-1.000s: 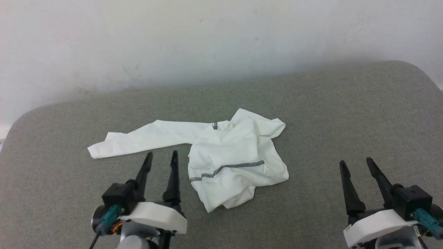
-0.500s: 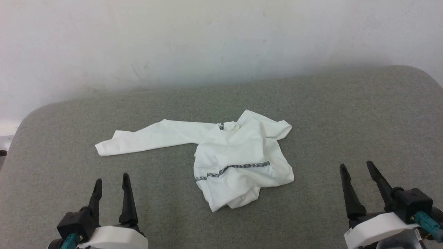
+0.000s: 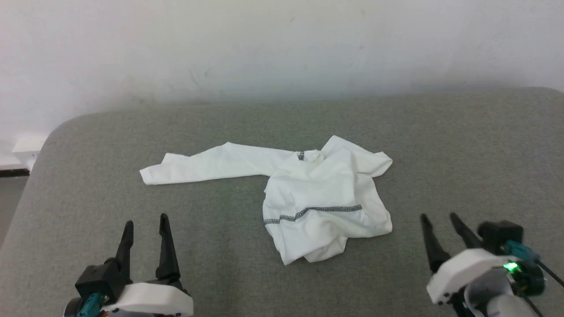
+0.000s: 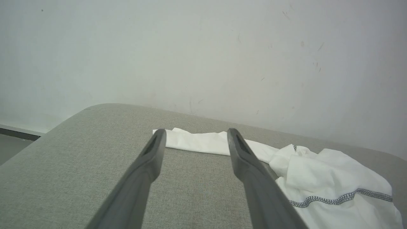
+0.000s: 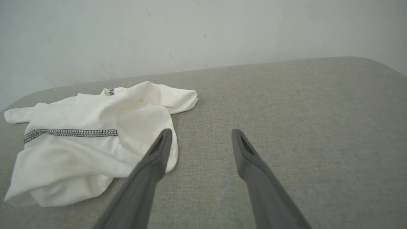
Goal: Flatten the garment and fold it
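Note:
The garment [image 3: 321,198], a white shirt with a speckled grey-black seam, lies crumpled at the middle of the grey table [image 3: 462,145]. One sleeve stretches flat toward the left. My left gripper [image 3: 146,221] stands open near the front left edge, well short of that sleeve and holding nothing. At the front right, my right gripper [image 3: 439,216] is open too, just right of the shirt's bunched body. In the left wrist view the garment [image 4: 318,178] lies ahead and to the right of my left gripper [image 4: 195,133]. In the right wrist view the garment [image 5: 79,149] sits left of my right gripper [image 5: 202,133].
A white wall [image 3: 282,44] rises right behind the table's far edge. The table's rounded left corner and a strip of floor with a dark baseboard [image 3: 13,172] show at the left. Bare grey cloth surrounds the shirt on all sides.
The left gripper has pulled back from beside the shirt's body toward the front left edge. The head camera has turned, shifting the whole picture rightward; the right gripper sits slightly lower and tilted.

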